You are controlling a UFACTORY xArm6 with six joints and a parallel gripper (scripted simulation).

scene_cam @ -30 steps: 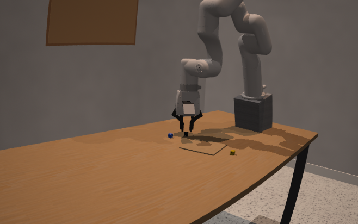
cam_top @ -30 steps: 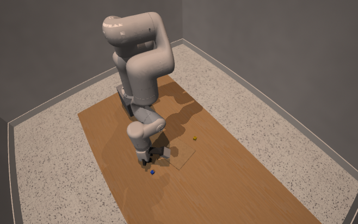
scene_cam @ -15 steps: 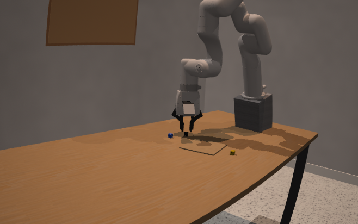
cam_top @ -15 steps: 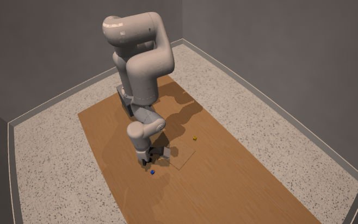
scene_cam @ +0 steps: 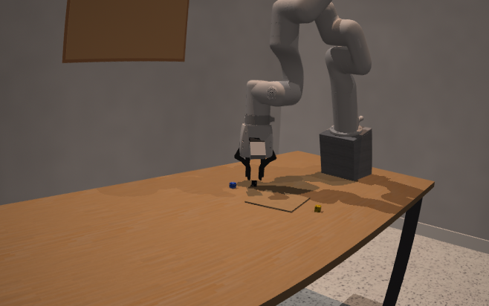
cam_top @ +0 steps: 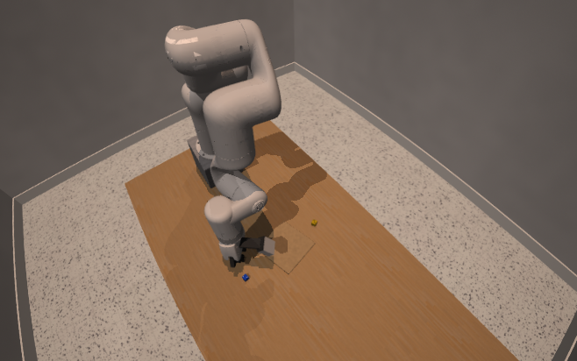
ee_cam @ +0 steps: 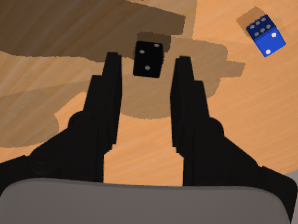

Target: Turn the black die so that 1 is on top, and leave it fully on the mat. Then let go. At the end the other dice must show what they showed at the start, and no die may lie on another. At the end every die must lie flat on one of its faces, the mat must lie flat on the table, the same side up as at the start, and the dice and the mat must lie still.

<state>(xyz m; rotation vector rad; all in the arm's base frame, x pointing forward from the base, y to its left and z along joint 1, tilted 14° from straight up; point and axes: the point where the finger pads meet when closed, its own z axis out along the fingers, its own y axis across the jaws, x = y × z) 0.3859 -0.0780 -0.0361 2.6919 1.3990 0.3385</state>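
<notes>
Gripper [scene_cam: 255,177] points straight down over the wooden table [scene_cam: 149,238], fingers partly spread with a gap between them, nothing held.

Black die [ee_cam: 148,59] lies flat on the bare table just past the fingertips in the wrist view, in line with the gap and clear of both fingers. Its upward face shows a few white pips; count too blurred to read with confidence. In the exterior view the die [scene_cam: 254,183] sits directly below the fingertips, near the far corner of the mat [scene_cam: 276,202] but off it, inside the arm's shadow.

Blue die [ee_cam: 265,34] lies on the table off to the side, well apart from the black one. Yellow die [scene_cam: 317,209] rests on the table just beside the mat's opposite edge.

Mat lies flat.
</notes>
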